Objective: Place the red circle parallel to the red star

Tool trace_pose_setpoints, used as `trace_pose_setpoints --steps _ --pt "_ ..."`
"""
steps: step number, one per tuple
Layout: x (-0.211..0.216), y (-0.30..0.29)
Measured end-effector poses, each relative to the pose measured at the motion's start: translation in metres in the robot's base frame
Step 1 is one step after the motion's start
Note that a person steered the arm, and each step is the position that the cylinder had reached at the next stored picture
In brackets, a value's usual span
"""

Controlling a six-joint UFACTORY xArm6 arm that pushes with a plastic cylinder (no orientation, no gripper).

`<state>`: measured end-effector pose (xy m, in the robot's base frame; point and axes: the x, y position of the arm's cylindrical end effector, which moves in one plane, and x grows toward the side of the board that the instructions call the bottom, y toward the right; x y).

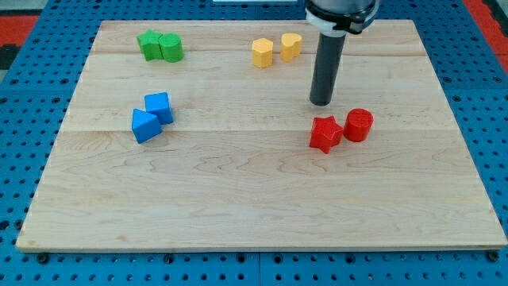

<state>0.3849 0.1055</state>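
The red circle (359, 125) is a short red cylinder at the view's right of centre. The red star (325, 133) sits just to its left, touching or nearly touching it and slightly lower in the view. My tip (321, 102) rests on the board just above the red star, a short gap away, and up-left of the red circle. It touches neither block.
Two yellow blocks (263, 52) (290, 46) sit at the top centre, left of the rod. Two green blocks (149, 44) (171, 48) sit at the top left. Two blue blocks (159, 106) (145, 125) sit at the left. The wooden board (254, 206) lies on a blue mat.
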Motion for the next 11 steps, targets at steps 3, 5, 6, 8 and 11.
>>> trace_pose_setpoints --steps 3,5,6,8,11 --pt "0.015 0.024" --pt "0.030 0.025" --pt "0.044 0.025" --pt "0.043 0.030" --pt "0.054 0.110"
